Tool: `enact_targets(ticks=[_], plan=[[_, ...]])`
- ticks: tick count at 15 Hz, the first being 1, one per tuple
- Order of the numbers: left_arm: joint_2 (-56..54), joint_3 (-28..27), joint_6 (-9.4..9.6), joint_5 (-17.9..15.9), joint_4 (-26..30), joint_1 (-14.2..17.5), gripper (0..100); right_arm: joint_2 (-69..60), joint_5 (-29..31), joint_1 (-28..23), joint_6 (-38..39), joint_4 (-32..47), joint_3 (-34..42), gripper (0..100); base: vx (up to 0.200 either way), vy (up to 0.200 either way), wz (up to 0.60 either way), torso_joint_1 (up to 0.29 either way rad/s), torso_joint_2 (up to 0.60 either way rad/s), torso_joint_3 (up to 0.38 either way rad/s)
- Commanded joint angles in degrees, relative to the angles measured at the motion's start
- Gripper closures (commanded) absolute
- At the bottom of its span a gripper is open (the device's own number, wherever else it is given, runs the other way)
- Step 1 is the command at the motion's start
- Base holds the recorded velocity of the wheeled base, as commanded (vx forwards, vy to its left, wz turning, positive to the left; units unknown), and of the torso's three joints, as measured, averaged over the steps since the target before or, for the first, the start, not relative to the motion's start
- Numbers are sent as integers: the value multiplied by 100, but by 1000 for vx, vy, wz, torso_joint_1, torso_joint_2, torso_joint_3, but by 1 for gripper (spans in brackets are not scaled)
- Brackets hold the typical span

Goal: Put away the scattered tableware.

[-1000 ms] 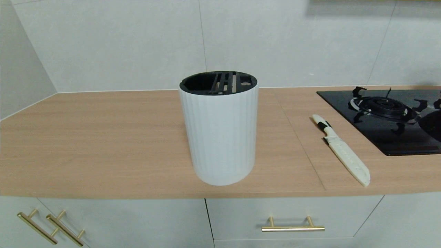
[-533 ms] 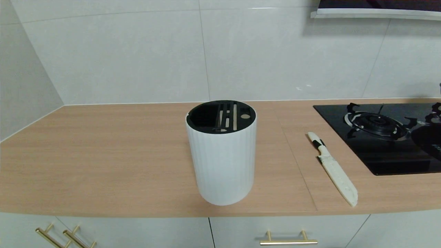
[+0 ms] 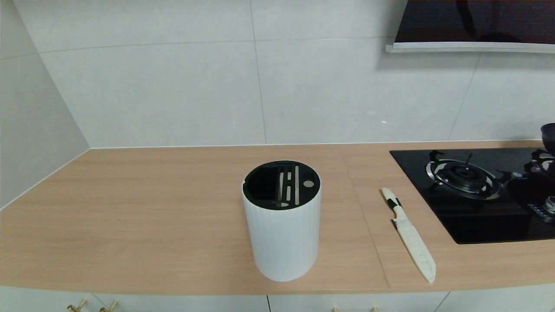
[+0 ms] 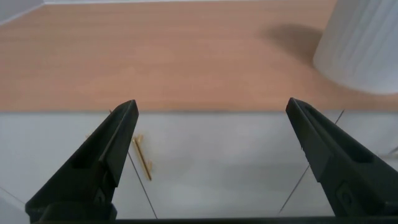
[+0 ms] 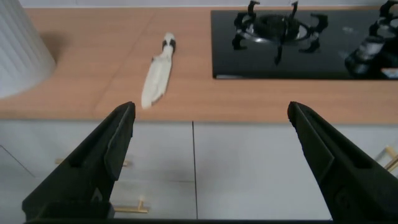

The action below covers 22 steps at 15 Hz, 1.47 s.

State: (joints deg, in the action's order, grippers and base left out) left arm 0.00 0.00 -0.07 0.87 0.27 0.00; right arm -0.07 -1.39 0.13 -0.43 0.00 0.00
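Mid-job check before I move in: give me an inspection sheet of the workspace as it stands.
Surface: wooden countertop, level.
Job's things: holder white, ribbed, upright, slotted black top; knife flat between it and the gas hob, handle toward the tiled wall.
Clutter: nothing seen.
Pincers: left pincer and right pincer both open, empty, off the counter's front edge.
Cables: nothing seen.
Surroundings: gas hob on the right, range hood above it.

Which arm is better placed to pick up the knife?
Right. The knife lies right of the holder, ahead of the open right gripper; the open left gripper faces the counter left of it.
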Motion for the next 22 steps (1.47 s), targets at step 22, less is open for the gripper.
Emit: enact_targets(ticks=[22], plan=[[9,0,-1,1,0,0,0,7,-2,4,8,0,0,0,0,27,0,115,-239,-126]])
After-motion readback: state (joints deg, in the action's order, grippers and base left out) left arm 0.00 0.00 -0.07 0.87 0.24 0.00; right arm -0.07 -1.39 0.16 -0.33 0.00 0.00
